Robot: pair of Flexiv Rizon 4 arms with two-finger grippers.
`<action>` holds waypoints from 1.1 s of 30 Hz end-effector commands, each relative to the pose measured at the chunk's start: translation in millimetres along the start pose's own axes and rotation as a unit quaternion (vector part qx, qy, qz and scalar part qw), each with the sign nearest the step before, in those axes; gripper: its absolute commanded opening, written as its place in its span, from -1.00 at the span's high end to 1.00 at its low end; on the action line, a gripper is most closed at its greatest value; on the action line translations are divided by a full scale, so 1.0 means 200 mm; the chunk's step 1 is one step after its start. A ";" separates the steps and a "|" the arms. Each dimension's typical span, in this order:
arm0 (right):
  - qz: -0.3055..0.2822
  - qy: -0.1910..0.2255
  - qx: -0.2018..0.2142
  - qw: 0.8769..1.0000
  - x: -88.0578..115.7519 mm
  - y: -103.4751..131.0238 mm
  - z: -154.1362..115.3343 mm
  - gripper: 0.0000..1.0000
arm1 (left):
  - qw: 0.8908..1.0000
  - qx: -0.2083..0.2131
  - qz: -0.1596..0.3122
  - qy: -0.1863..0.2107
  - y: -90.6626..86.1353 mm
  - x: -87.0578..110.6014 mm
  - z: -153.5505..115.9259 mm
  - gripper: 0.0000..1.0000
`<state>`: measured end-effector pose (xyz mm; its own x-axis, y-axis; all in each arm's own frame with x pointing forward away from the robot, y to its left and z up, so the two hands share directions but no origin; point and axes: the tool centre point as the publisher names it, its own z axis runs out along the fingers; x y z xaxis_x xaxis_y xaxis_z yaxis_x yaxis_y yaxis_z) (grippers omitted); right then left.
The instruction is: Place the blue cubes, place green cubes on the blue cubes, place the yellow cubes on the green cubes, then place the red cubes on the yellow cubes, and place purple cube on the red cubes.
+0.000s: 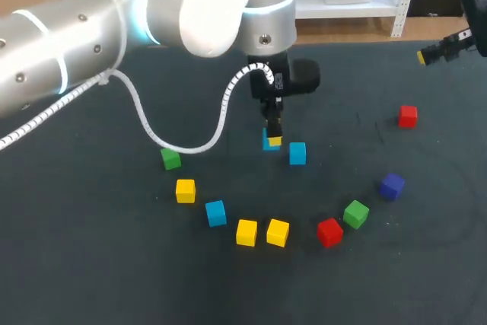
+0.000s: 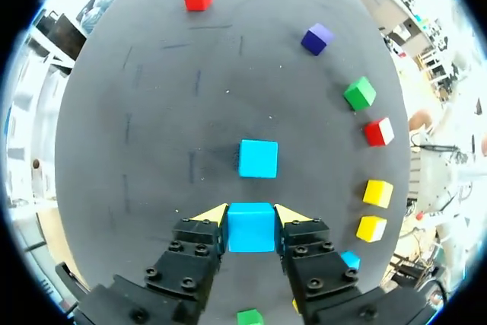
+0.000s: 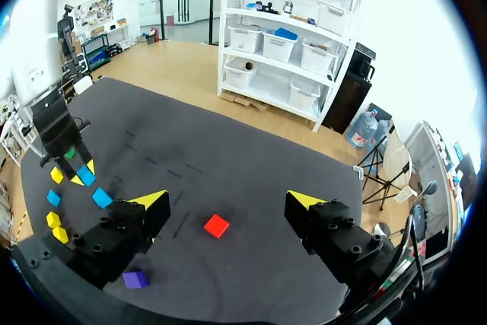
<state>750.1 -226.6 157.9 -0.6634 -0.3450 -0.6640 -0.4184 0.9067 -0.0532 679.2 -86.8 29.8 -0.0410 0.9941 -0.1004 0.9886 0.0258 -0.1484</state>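
My left gripper (image 2: 251, 215) is shut on a blue cube (image 2: 250, 227), low over the dark mat just behind the middle (image 1: 272, 141). A second blue cube (image 2: 258, 158) lies a short gap ahead of the fingers, to the right of the held one in the head view (image 1: 297, 153). A third blue cube (image 1: 216, 212) sits nearer the front. My right gripper (image 3: 228, 203) hangs open and empty at the far right (image 1: 430, 55), high over a red cube (image 3: 217, 226). The held cube is clear of the mat.
Loose cubes form an arc at the front: green (image 1: 171, 159), yellow (image 1: 185, 190), two more yellow (image 1: 246, 232) (image 1: 278, 232), red (image 1: 329, 231), green (image 1: 355, 213), purple (image 1: 392, 186). Another red cube (image 1: 408, 116) lies at the right. My left arm's white cable loops over the mat's left.
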 end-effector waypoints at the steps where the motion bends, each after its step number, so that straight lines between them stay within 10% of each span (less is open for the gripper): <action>1: 0.001 -0.004 0.005 1.000 0.01 0.01 0.00 -1.00 | 1.000 -0.006 0.000 -0.008 -0.03 0.02 0.02 1.00; 33: 0.001 -0.004 0.005 1.000 0.01 0.01 0.00 -1.00 | 1.000 0.010 0.017 0.002 -0.01 -0.06 0.15 1.00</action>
<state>750.1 -226.6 157.9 -0.6634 -0.3450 -0.6639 -0.4184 0.9067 -0.0531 671.5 -100.3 2.3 -0.0096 0.9944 -0.1056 0.9871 -0.0074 -0.1601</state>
